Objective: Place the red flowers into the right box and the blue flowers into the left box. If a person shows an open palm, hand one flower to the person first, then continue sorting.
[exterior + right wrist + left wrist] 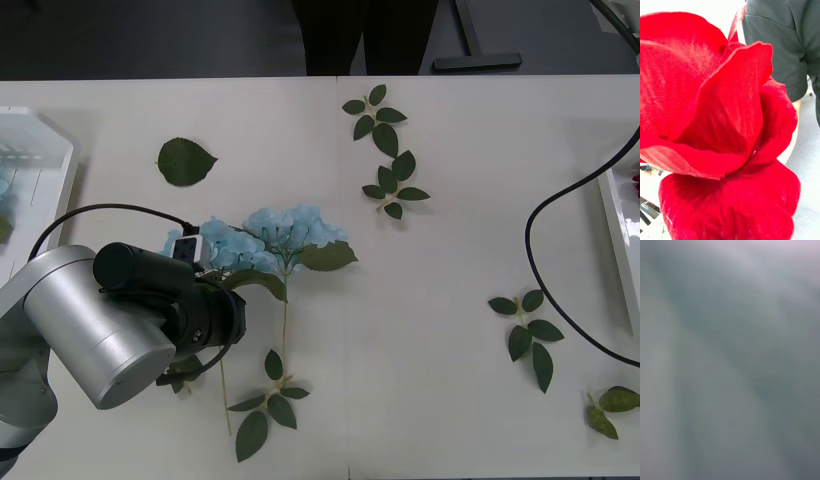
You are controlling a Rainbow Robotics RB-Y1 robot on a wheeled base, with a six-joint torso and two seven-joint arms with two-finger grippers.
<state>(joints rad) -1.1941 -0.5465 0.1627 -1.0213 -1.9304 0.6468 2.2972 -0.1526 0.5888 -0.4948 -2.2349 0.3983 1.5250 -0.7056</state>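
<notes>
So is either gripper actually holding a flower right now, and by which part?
Cannot be told. A red rose head sits right against the right wrist camera, hiding any hold. The left arm is down over the blue flowers, its grip hidden.

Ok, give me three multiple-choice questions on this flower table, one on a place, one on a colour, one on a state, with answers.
1. Where do the fluffy pale blue hydrangea flowers lie?
A) left of the table's middle, by the silver left arm
B) inside the right tray
C) at the far edge
2. What colour is the velvety fabric rose in the right wrist view?
A) yellow
B) red
C) white
3. How do the hydrangeas rest?
A) upright in a vase
B) wrapped in paper
C) flat on the white table
Answers: 1 A, they touch the arm's side; 2 B, red petals; 3 C, stems lie along the tabletop.
</notes>
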